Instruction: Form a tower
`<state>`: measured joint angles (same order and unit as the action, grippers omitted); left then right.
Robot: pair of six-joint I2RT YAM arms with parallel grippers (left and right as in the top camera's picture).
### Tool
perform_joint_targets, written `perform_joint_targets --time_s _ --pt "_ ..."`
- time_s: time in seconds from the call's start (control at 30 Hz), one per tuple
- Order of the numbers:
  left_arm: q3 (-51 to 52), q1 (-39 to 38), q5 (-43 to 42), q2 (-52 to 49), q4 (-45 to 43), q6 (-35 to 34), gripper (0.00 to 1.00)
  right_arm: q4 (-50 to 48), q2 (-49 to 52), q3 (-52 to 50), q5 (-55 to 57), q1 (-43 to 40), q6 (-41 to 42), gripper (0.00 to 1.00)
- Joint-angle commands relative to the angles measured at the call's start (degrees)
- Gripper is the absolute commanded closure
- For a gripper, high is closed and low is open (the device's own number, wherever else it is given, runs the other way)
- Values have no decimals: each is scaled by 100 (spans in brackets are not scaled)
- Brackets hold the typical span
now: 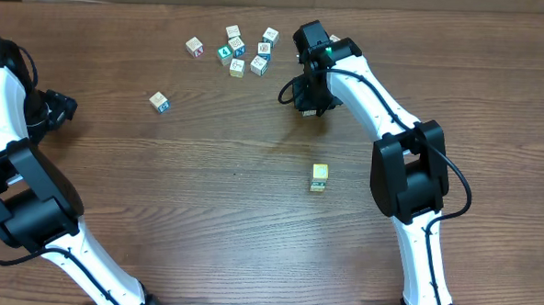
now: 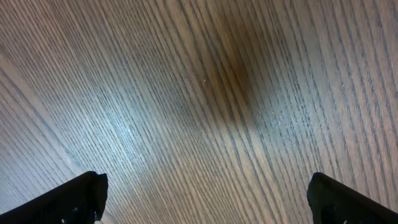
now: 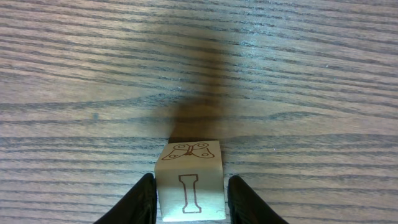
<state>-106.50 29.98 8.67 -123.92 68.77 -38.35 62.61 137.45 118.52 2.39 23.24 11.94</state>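
the table is stretching across everything, a flat brown wood-look sheet with fine straight grain and a soft glare. the two arms are taking up the sides, smooth white shells with chunky black joints: the left arm is curling along the left edge, and the right arm is reaching from the near right corner up toward the far middle. the left claw is hanging over bare grain with its jaws spread as wide apart as they go and nothing between them. the right claw is pressing its dark rounded fingers against both sides of a small pale wooden block, so it is clamped on it; the block is showing square edges, a thin brown letter i on one face and a butterfly outline on another. the tower is standing alone right of the middle, a narrow pale yellow and whitish stack, near the right arm's elbow and well apart from the claw, with open table all round it. a loose cluster of printed blocks is lying along the far edge just left of the right claw, and one single block is sitting apart toward the left.
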Motion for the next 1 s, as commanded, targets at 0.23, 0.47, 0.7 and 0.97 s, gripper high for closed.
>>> perform_joint_targets --time_s 0.23,0.47,0.7,0.97 --pt "-85 -76 50 -39 -11 109 0 11 -15 144 -120 -11 -26 64" --pt "-85 -76 50 -39 -9 109 1 26 -15 144 -116 -11 -26 64" --pt "-85 -76 50 -39 -11 109 1 33 -15 144 -114 -11 -26 65" --pt "-85 -76 50 -39 -11 109 0 35 -15 144 -114 -11 -26 48"
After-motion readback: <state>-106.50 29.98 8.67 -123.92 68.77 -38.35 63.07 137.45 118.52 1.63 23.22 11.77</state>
